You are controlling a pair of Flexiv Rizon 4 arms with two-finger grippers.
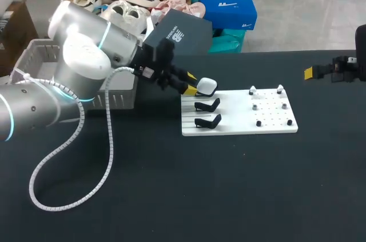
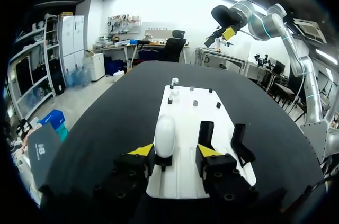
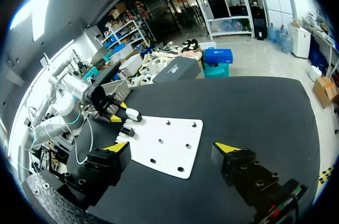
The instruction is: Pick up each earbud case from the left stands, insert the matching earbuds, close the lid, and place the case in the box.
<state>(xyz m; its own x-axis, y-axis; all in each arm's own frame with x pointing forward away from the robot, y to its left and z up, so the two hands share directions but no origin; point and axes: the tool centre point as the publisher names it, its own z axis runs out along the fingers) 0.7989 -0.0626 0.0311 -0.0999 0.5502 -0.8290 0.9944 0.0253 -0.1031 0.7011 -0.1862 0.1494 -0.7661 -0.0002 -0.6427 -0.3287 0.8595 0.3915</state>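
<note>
The white earbud case (image 1: 207, 86) sits on the stand at the 10 o'clock corner of the white board (image 1: 269, 127). It lies between the spread fingers of the left pincer (image 2: 176, 152), hard by one finger and apart from the other, its long axis seemingly running ahead along them. The right pincer (image 3: 172, 149), also spread, hangs well apart near the tabletop's (image 1: 171, 196) 3 o'clock edge. Whether the near finger touches the case is unclear, and the box (image 1: 40, 53) at 9 o'clock is partly hidden behind the left arm.
</note>
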